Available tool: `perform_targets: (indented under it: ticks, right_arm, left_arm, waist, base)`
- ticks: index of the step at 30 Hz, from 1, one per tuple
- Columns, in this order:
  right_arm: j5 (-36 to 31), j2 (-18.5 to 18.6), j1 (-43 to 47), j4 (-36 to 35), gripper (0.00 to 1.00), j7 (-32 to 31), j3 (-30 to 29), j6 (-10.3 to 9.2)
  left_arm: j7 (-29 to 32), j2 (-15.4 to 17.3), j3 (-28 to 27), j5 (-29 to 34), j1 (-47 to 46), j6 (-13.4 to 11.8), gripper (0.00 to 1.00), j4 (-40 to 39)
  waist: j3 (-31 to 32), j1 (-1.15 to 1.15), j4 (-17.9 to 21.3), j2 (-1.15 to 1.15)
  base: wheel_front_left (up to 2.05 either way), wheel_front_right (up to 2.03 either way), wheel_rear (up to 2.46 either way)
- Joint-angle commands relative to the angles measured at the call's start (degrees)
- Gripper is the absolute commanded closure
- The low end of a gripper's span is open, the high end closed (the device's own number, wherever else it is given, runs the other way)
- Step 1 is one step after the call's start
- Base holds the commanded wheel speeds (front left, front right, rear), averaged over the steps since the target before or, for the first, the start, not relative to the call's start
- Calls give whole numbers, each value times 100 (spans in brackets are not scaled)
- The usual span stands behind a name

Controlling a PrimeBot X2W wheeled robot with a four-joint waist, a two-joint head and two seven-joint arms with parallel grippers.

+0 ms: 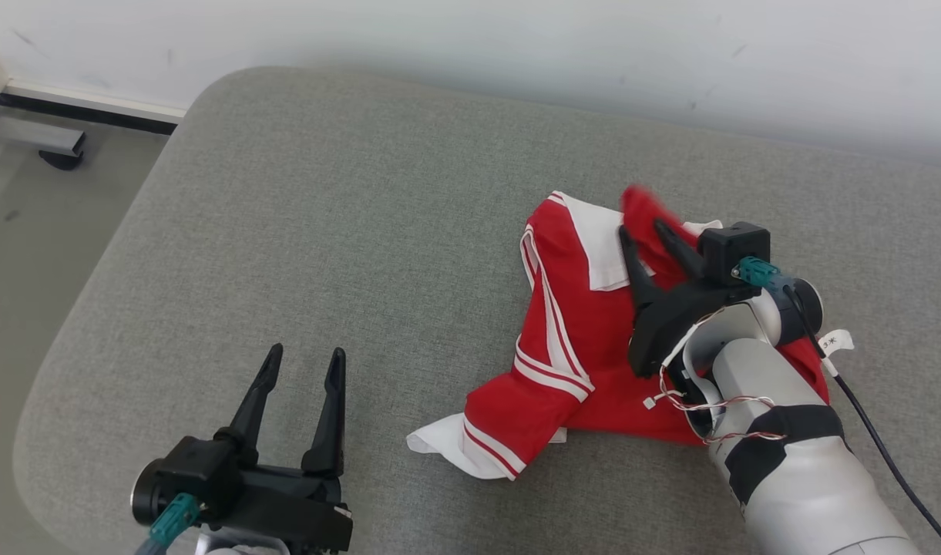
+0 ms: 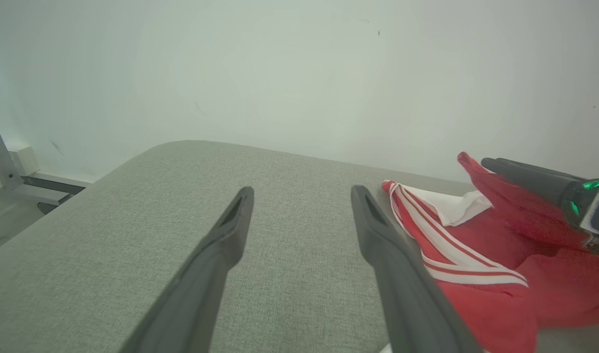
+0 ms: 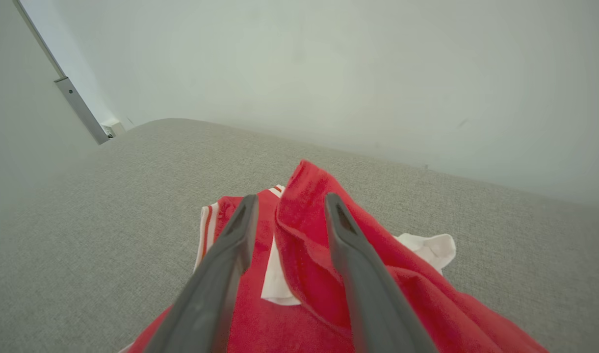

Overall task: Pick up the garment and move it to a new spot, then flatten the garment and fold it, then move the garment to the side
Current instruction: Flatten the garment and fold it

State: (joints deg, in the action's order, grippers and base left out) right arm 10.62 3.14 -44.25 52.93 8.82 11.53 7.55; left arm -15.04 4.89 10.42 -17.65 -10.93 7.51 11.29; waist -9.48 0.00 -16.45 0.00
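Note:
A red garment with a white collar and white stripes lies crumpled on the right half of the grey cushion. My right gripper hovers over its far end, near the collar, with its fingers apart. In the right wrist view a raised red fold stands between the fingers of that gripper; it leans on one finger and stays clear of the other. My left gripper is open and holds nothing, low over bare cushion to the garment's left. The left wrist view has the garment just right of my left gripper.
The cushion's rounded edge drops to the floor on the left, where a dark metal foot stands by the wall. A pale wall runs behind the cushion. A black cable hangs off my right forearm.

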Motion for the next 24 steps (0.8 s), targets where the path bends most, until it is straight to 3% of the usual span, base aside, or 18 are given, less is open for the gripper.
perform_targets:
  ticks: [1, 6, 10, 18, 24]
  right_arm:
    - [74, -9, -116, 182, 0, 171, 101, -15]
    - [267, 18, -287, 345, 0, 527, 274, -15]
    - [445, 309, -84, 15, 0, 630, 254, -15]
    - [530, 1098, 1327, -1207, 0, 636, -100, -15]
    - [465, 1241, 2450, -1849, 0, 623, -520, -15]
  left_arm:
    - [-19, -2, -33, -19, 8, -5, 0, 13]
    - [-19, 45, -177, 47, 132, -5, 0, -35]
    - [-19, 71, -298, 113, 268, -5, 0, -105]
    - [-19, 127, -505, 213, 505, -5, 0, -250]
    - [-19, 172, -554, 215, 547, -5, 0, -314]
  waist:
    - [35, 0, 31, 0]
    - [169, 0, 294, 0]
    - [299, 0, 569, 0]
    - [420, 0, 940, 0]
    - [398, 0, 1010, 0]
  base:
    - [0, 0, 0]
    - [0, 0, 0]
    - [0, 0, 0]
    - [0, 0, 0]
    - [0, 0, 0]
